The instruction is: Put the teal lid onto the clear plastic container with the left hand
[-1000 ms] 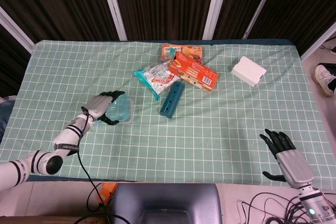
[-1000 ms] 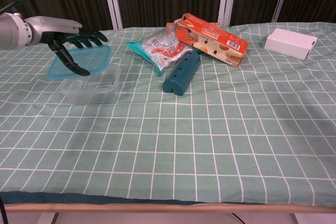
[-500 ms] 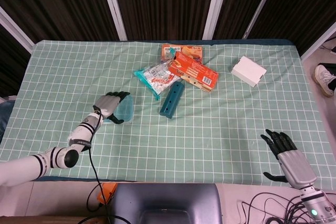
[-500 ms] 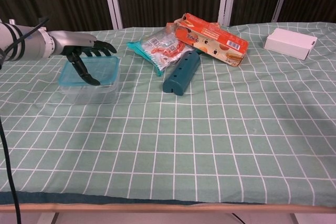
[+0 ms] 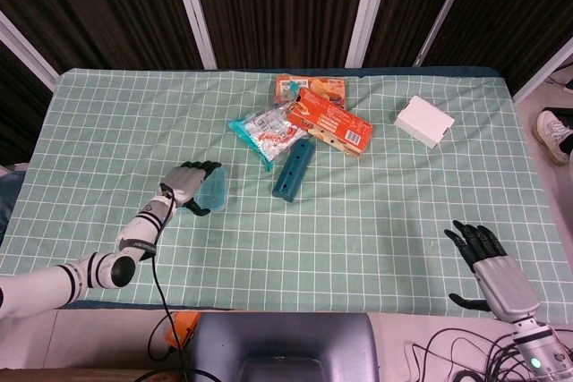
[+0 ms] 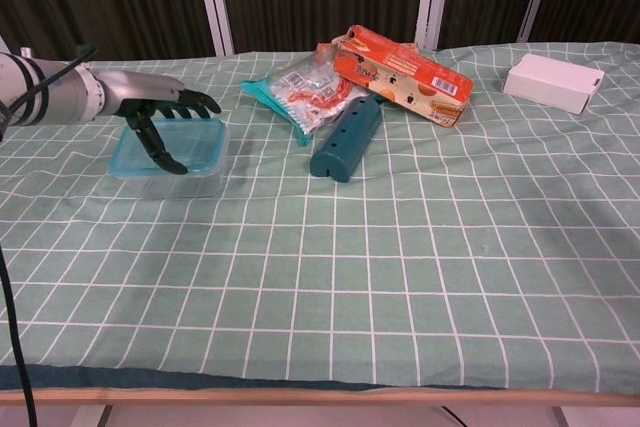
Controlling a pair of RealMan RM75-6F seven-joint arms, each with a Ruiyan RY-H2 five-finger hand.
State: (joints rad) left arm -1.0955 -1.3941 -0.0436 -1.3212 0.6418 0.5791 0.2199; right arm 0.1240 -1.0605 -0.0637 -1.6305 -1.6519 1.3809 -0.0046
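The left robot hand (image 6: 160, 117) lies palm-down over the flat teal rectangular lid (image 6: 170, 147), fingers spread across it and thumb hooked at its near edge. The lid lies level on the clear plastic rectangular container (image 6: 165, 179), left of the dark teal perforated block (image 6: 345, 137), long axis crosswise. The right robot hand (image 5: 491, 266) hangs open, empty, off the worktop (image 5: 358, 221).

Teal lid (image 5: 213, 190): in the head view the left hand (image 5: 186, 183) hides its nine o'clock half.
Clear plastic container (image 6: 170, 179): mostly hidden under the lid.
Right hand (image 5: 491, 264): outside the chest view; wrist cut off at five o'clock.
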